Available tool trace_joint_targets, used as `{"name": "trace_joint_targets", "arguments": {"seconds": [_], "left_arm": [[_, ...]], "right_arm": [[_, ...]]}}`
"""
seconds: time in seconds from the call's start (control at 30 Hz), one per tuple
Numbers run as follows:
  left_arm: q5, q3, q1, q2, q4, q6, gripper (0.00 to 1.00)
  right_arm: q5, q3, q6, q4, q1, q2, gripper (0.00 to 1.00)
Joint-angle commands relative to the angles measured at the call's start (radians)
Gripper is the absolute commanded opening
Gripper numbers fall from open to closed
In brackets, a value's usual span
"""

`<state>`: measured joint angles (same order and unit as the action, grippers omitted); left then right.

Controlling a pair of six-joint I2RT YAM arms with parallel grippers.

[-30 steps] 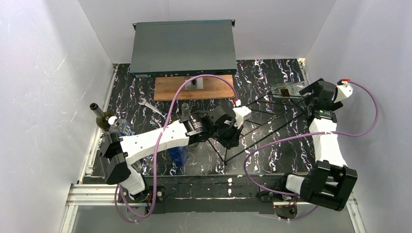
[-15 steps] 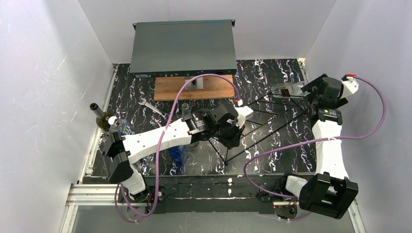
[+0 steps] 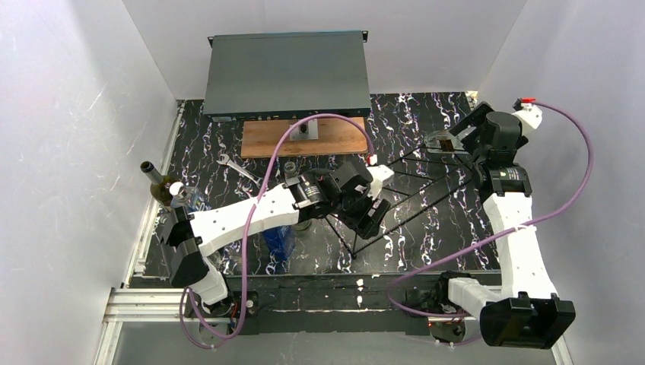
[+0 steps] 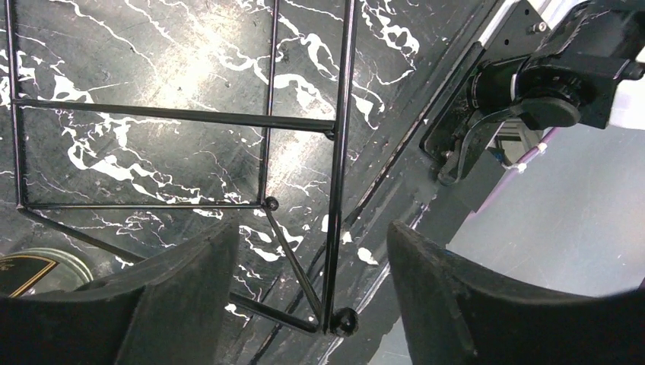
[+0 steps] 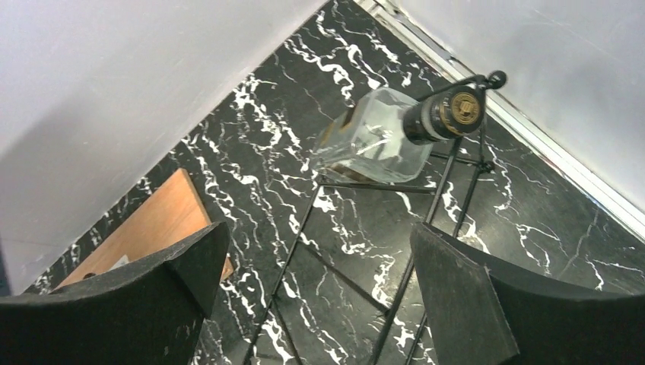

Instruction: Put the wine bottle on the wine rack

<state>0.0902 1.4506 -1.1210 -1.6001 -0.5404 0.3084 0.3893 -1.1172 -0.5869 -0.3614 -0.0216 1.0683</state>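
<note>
Quick count from overhead: 2 arms, 1 wire rack [image 3: 414,182], 5 bottles, plus 1 wood board [image 3: 304,137], 1 grey box [image 3: 287,74] and 1 wrench [image 3: 234,167].

The rack [image 4: 340,152] is thin black wire bent in triangles. It lies across the centre-right of the table [image 3: 205,144].

There's only 1 bottle on it. The clear bottle [image 3: 443,141] w/ a dark, gold-topped cap lies on its side at the far right end. Its cap [image 5: 455,110] sits by the rack's [image 5: 380,186] corner tip.

The other 4 are off the rack. The green bottle [image 3: 157,188] and a white-capped bottle [image 3: 181,192] stand at the far left. A blue bottle [image 3: 280,239] and a grey-necked bottle [image 3: 291,170] are by the left arm.

The left gripper [image 4: 312,236] is spread wide over the rack's near end. A wire runs between the fingers, which grip nothing.

The right gripper [image 5: 318,236] is also wide apart and empty, above the clear bottle [image 5: 373,148].
</note>
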Motion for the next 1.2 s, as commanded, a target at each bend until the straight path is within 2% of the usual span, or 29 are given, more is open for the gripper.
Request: {"name": "trace_joint_targets", "arguments": {"seconds": [0.0, 0.13, 0.27, 0.4, 0.57, 0.63, 0.73, 0.8, 1.0, 1.17], "left_arm": [[-0.012, 0.079, 0.005, 0.049, -0.060, -0.006, 0.73], [-0.019, 0.136, 0.015, 0.071, -0.087, -0.017, 0.85], [-0.025, 0.207, 0.035, 0.081, -0.142, -0.039, 0.94], [-0.029, 0.290, 0.054, 0.088, -0.223, -0.074, 0.98], [-0.057, 0.404, 0.083, 0.124, -0.315, -0.156, 0.98], [-0.130, 0.459, 0.101, 0.142, -0.347, -0.203, 0.98], [-0.241, 0.515, 0.140, 0.178, -0.352, -0.270, 0.98], [-0.294, 0.508, 0.181, 0.212, -0.321, -0.302, 0.98], [-0.450, 0.390, 0.280, 0.318, -0.131, -0.424, 0.98], [-0.531, 0.213, 0.341, 0.458, 0.061, -0.517, 0.98]], "right_arm": [[0.038, -0.079, 0.025, -0.033, 0.089, -0.025, 0.98], [0.067, -0.110, 0.047, -0.045, 0.160, -0.020, 0.98], [0.025, -0.174, 0.098, -0.063, 0.195, 0.018, 0.98], [-0.059, -0.181, 0.110, -0.030, 0.198, 0.025, 0.98], [-0.365, -0.193, 0.186, 0.031, 0.198, 0.038, 0.98], [-0.487, -0.210, 0.198, 0.026, 0.198, 0.073, 0.98], [-0.588, -0.227, 0.203, 0.009, 0.208, 0.106, 0.98], [-0.550, -0.231, 0.233, -0.001, 0.261, 0.115, 0.98], [-0.329, -0.307, 0.300, -0.063, 0.549, 0.188, 0.98], [-0.346, -0.292, 0.280, 0.008, 0.666, 0.204, 0.98]]}}
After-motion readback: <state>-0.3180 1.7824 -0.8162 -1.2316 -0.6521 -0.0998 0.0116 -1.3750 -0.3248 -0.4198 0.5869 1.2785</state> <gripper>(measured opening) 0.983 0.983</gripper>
